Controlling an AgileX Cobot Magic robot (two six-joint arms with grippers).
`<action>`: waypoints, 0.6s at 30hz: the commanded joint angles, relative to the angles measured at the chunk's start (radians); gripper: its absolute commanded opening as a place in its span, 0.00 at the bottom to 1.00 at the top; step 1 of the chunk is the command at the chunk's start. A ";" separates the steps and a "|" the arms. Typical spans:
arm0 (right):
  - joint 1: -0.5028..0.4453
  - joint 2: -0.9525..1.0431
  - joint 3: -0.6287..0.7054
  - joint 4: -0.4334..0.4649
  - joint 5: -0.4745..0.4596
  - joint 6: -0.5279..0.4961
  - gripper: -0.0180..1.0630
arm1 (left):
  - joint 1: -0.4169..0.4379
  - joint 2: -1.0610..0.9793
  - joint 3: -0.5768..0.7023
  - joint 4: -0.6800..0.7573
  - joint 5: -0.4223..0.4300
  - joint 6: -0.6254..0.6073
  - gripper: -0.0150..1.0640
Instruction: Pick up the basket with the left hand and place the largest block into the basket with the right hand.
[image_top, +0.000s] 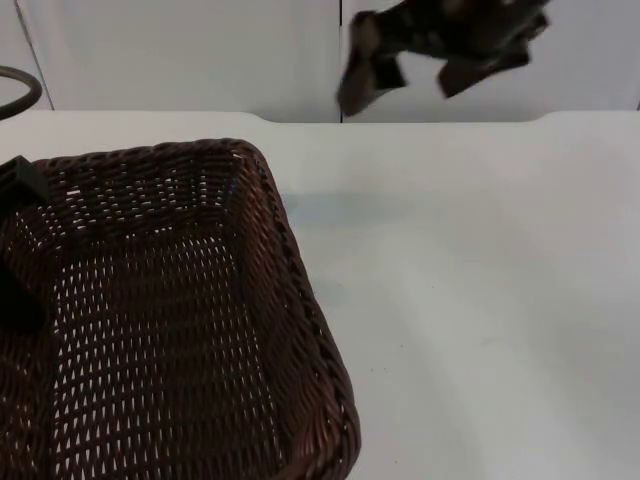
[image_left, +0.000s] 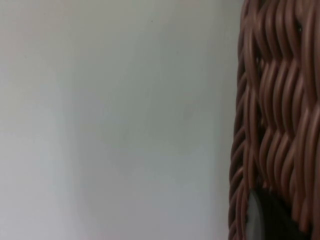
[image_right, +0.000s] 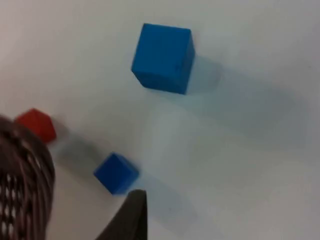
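Top view, left: a dark brown woven basket (image_top: 170, 310) occupies the near-left of the white counter (image_top: 480, 300). The left gripper (image_top: 18, 250) sits at the basket's left rim; in the left wrist view a black fingertip (image_left: 267, 220) lies against the wicker wall, so the fingers grip the basket. Top view, upper right: the right gripper (image_top: 420, 65) hangs above the counter's far edge, its fingers spread apart and holding nothing. Right wrist view: the large blue block (image_right: 164, 57) rests on the counter, well apart from a small blue block (image_right: 116, 172) and a small red block (image_right: 37, 124), which lies just beside the basket's rim.
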 joint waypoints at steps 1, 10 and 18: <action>0.021 0.053 -0.069 0.002 -0.018 0.075 0.97 | 0.004 -0.013 -0.001 -0.038 -0.005 0.000 0.01; 0.095 0.264 -0.389 -0.197 0.077 0.342 0.93 | 0.004 -0.013 -0.001 -0.038 -0.011 0.000 0.01; 0.123 0.481 -0.710 -0.235 0.193 0.467 0.93 | 0.004 -0.013 -0.001 -0.036 -0.012 0.000 0.01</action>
